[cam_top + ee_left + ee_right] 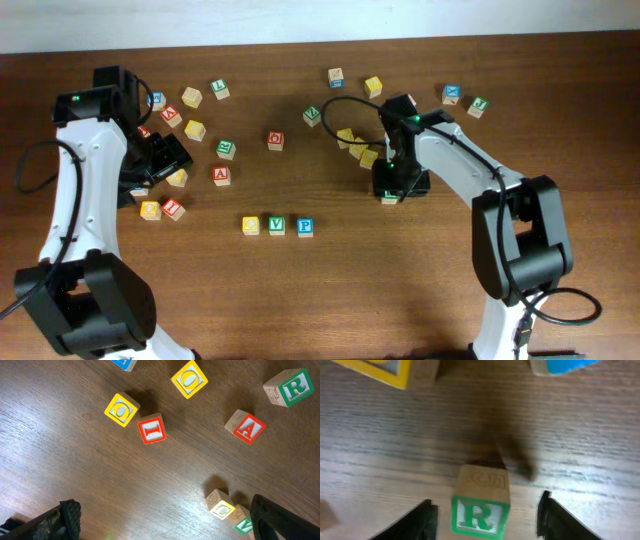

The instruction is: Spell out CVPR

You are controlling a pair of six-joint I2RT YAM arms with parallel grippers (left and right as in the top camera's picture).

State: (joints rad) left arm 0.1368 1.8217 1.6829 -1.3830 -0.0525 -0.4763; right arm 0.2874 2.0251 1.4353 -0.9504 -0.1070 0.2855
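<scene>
A row of blocks stands at the table's front middle: yellow C (251, 226), green V (277, 226), blue P (305, 228). My right gripper (390, 188) is open, its fingers either side of a green R block (481, 515) that stands on the table (390, 198); the fingers (487, 521) do not touch it. My left gripper (165, 155) is open and empty (170, 525) over bare wood at the left. Its view also shows the C (221, 508), the V (243, 524) and a second green R block (292, 387).
Loose blocks lie near the left arm: red A (221, 175), red I (173, 209), yellow O (150, 210), green R (226, 149). A yellow cluster (355, 145) sits just behind the right gripper. Blue (452, 95) and green (478, 104) blocks lie at the back right.
</scene>
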